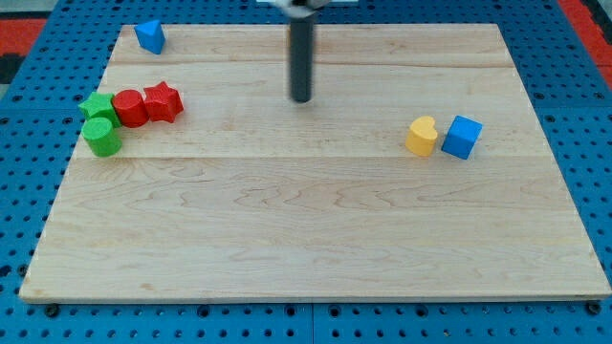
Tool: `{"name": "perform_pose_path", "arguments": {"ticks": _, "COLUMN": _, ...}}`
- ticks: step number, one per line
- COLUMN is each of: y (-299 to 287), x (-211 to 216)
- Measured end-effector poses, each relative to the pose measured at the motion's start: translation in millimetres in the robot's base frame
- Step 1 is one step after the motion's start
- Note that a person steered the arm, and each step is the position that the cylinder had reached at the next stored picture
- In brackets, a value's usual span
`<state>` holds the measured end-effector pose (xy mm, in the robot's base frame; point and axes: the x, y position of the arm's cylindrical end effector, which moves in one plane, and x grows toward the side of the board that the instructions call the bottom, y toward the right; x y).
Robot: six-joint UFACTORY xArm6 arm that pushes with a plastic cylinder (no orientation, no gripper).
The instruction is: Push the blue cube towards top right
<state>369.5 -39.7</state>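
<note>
The blue cube [463, 137] sits on the wooden board at the view's right, touching or nearly touching a yellow heart-shaped block [421, 137] on its left. My tip [302, 98] stands at the view's top centre, far to the left of and a little above the blue cube, touching no block.
A blue block of unclear shape [149, 36] lies at the top left corner. At the left a red cylinder [129, 108], a red star [163, 101], a green star [97, 107] and a green cylinder [101, 138] are clustered. The wooden board [306, 239] lies on a blue perforated base.
</note>
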Motion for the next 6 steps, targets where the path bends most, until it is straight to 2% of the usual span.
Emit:
{"name": "perform_pose_path", "arguments": {"ticks": 1, "y": 39.5, "x": 95.7}}
{"name": "perform_pose_path", "arguments": {"ticks": 2, "y": 157.9, "x": 127.5}}
{"name": "perform_pose_path", "arguments": {"ticks": 4, "y": 228.5, "x": 71.9}}
{"name": "perform_pose_path", "arguments": {"ticks": 5, "y": 230.1, "x": 57.4}}
{"name": "perform_pose_path", "arguments": {"ticks": 6, "y": 228.5, "x": 10.6}}
